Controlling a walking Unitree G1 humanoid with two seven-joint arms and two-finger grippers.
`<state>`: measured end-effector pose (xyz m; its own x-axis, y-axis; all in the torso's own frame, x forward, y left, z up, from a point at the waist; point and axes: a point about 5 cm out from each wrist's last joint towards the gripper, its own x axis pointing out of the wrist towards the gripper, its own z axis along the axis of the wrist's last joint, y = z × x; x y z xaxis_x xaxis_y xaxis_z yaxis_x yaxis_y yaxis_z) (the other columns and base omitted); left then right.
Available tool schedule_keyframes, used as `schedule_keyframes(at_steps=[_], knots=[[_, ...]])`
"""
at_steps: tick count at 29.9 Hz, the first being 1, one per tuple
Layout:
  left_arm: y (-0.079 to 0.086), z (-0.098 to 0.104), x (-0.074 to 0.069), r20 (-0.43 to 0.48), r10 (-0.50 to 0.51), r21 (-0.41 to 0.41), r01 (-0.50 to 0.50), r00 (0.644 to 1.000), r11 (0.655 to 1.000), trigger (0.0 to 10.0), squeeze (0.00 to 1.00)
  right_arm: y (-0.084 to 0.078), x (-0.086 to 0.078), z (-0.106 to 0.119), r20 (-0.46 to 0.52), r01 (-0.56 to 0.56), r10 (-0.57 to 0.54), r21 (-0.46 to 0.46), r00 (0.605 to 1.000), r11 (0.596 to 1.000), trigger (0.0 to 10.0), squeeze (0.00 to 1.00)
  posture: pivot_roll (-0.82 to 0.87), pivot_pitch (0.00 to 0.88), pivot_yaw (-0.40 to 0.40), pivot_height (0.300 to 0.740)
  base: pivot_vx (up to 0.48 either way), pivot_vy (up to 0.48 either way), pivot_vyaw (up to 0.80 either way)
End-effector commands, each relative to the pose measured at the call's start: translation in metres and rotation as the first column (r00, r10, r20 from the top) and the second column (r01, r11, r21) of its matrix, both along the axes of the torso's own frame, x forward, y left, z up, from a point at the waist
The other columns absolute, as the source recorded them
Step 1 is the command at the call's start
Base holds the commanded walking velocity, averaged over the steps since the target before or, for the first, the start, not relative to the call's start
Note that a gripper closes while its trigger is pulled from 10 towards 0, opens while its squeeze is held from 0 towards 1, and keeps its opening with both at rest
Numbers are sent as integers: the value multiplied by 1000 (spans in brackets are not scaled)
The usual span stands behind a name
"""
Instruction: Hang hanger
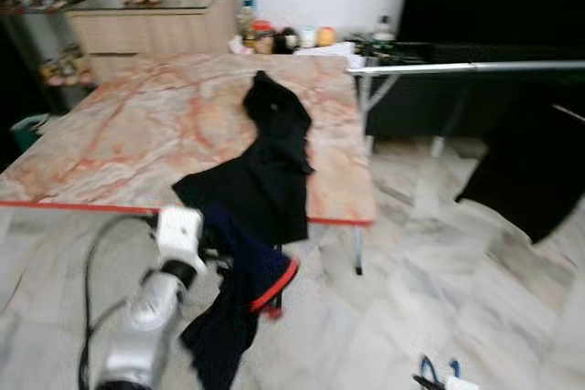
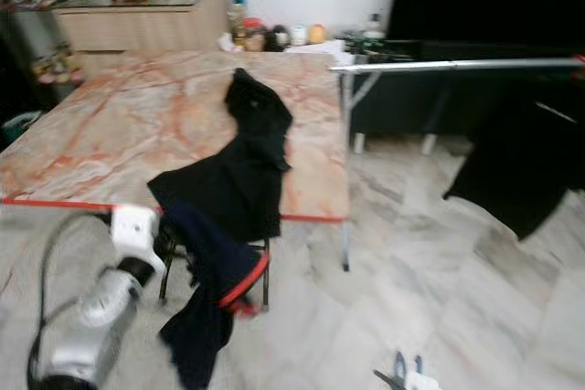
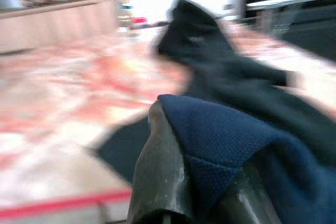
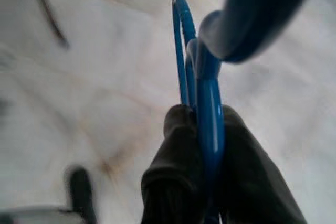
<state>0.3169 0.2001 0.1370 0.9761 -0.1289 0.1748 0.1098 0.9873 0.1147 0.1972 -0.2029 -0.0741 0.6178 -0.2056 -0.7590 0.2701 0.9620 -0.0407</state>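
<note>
The left tool [image 3: 202,203] pinches a navy garment [image 1: 239,294] hanging below the marble desk [image 1: 137,134] edge, beside the black garment [image 1: 265,166] draped over it. The right tool [image 4: 207,156] is clamped on a blue hanger [image 4: 205,82] above the floor [image 4: 79,77], well right of the desk.

Left arm [image 1: 151,317] low at desk's near edge, dark blue garment [image 1: 239,303] with red trim hanging just beside it. Black garment [image 1: 265,166] sprawls over marble-pattern desk [image 1: 128,134]. Metal rail [image 1: 466,68] runs right, black cloth [image 1: 535,175] hanging under it; frame blurred.
</note>
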Motion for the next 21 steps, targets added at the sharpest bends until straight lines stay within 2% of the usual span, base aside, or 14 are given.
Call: schedule_keyframes(at_steps=[1, 2, 4, 5, 7, 8, 9, 12, 16, 21], knots=[[-12, 26, 10, 92, -46, 1, 47, 995, 999, 10000, 0, 0, -10, -6, -37, 15, -14, 12, 999, 1000, 10000, 0, 96, 0, 54, 740, 480, 0, 0], [-13, 43, 18, 137, -54, 21, 51, 989, 998, 10000, 0, 0, -10, -5, -36, 16, -16, 12, 999, 1000, 10000, 0, 100, 0, 50, 740, 480, 0, 0], [-14, 61, 26, 185, -56, 26, 52, 981, 998, 10000, 0, 0, -9, -5, -35, 18, -17, 13, 999, 1000, 10000, 0, 100, 0, 50, 740, 480, 0, 0], [-17, 89, 36, 256, -72, 22, 68, 964, 997, 10000, 0, 0, -9, -5, -35, 17, -16, 12, 999, 1000, 10000, 0, 97, 0, 53, 740, 480, 0, 0], [-27, 122, 44, 336, -133, 55, 121, 932, 991, 10000, 0, 1, -8, -5, -35, 14, -13, 12, 999, 1000, 10000, 0, 91, 0, 60, 740, 480, 0, 0], [-27, 122, 44, 336, -133, 55, 121, 932, 991, 10000, 0, 1, -8, -5, -35, 14, -13, 12, 999, 1000, 10000, 0, 91, 0, 60, 740, 480, 0, 0], [-32, 139, 47, 372, -165, 64, 152, 913, 986, 10000, 0, 1, -8, -5, -34, 17, -16, 13, 999, 1000, 10000, 0, 87, 0, 64, 740, 480, 0, 0], [-46, 169, 54, 414, -228, 114, 198, 881, 974, 10000, 0, 1, -7, -4, -31, 24, -24, 16, 999, 1000, 10000, 0, 81, 0, 73, 740, 480, 0, 0], [-57, 178, 62, 423, -258, 141, 218, 869, 966, 10000, 0, 2, -7, -4, -33, 18, -17, 12, 999, 1000, 10000, 0, 71, 0, 75, 740, 480, 0, 0], [-60, 176, 68, 412, -254, 118, 225, 875, 967, 10000, 0, 1, -7, -5, -36, 23, -22, 9, 999, 1000, 10000, 0, 67, 0, 74, 740, 480, 0, 0]])
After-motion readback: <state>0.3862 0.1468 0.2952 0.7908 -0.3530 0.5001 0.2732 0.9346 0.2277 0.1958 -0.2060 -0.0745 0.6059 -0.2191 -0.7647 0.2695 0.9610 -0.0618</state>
